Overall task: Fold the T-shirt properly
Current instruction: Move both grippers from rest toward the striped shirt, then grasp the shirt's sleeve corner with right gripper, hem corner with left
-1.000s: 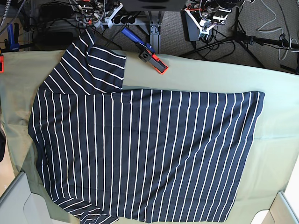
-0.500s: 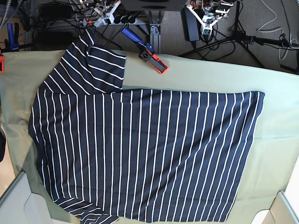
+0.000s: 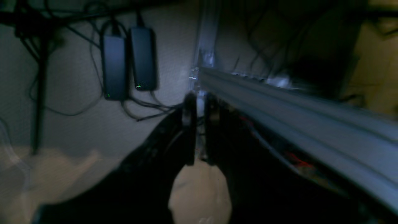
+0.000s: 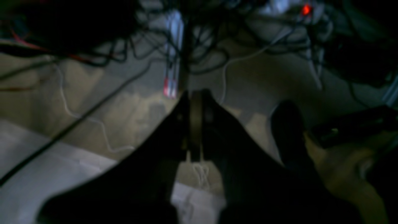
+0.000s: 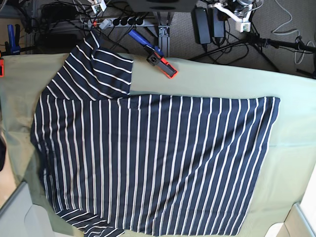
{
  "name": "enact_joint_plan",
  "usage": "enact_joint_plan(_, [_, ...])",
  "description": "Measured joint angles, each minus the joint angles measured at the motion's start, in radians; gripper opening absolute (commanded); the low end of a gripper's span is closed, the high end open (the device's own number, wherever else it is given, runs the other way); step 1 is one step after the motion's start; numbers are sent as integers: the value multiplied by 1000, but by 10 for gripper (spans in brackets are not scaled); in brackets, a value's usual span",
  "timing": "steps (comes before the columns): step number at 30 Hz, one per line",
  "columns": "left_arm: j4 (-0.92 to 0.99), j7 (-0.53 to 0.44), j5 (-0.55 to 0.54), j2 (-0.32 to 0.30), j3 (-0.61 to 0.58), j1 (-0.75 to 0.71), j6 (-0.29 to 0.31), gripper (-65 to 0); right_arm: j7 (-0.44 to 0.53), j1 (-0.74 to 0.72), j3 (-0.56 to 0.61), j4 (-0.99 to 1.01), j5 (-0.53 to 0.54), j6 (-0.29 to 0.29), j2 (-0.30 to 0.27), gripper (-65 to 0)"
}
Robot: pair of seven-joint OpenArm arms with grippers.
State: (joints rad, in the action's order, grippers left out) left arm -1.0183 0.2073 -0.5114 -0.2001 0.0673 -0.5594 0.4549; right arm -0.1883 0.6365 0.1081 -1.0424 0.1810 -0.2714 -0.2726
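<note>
Lying flat on the olive-clothed table, well apart from both hands: one T-shirt, dark with thin white stripes, not yet showing any fold. Running its long axis crosswise to the hands' reach, with the sleeve end toward the right hand's side and the hem toward the left hand's side.

Hovering beyond the table's far edge, over floor and cables: the right hand, clenched on nothing, and the left hand, fingers nearly pressed together with only a slim gap, also grasping nothing. Pointing away from the shirt, judging by the wrist views, neither one showing any fabric.

Sitting nearer the spread upper sleeve: the right hand. Sitting nearer the hem corner: the left.

Counting: one shirt, two hands, one blue-and-orange clamp resting between the hands and the shirt, two black power bricks ahead of the left hand.
</note>
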Motion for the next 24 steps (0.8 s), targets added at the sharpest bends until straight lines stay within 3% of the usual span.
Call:
enact_joint_plan(5, [-293,115,-124,-36,85,-133,29,-605,-14,187,-49,-305,86,-5,-84,-650])
enact_joint_plan(11, [-629,213,-207,-71,204,-301,29,-604,-27,380,-260,-642,249,-6,-118,-650])
enact_joint_plan(16, [-874,496,-323,-72,321,-362,32,-604,-182,396,-475,-853,484,-9,-118,-650])
enact_joint_plan(19, [-972,620,-360,-72,373,-362,33,-602,-219,346,-578,-903,576,-9,-117,-553])
enact_joint_plan(24, [-1027,628,-383,-75,437,-360,33,-602,-252,233,-643,-900,612,-5,-118,-337])
